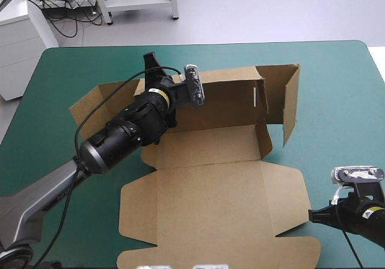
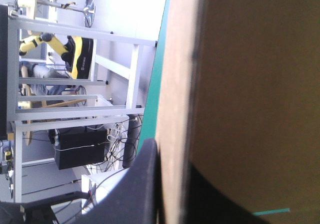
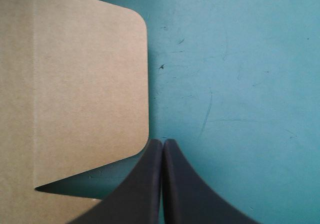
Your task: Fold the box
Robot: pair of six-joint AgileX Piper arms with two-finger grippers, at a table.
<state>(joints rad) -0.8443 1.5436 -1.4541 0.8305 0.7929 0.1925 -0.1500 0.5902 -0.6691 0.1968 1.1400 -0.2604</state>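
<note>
On teal-green cover, left gripper seemingly pinches the box; right gripper pressed together

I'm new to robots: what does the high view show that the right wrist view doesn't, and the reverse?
Only the high view shows the whole box, its far wall raised, with the left gripper at that wall. Only the right wrist view shows the right gripper shut, its black fingers meeting in a point beside a rounded flap corner. Both show brown board lying flat on the teal-green cover.
</note>
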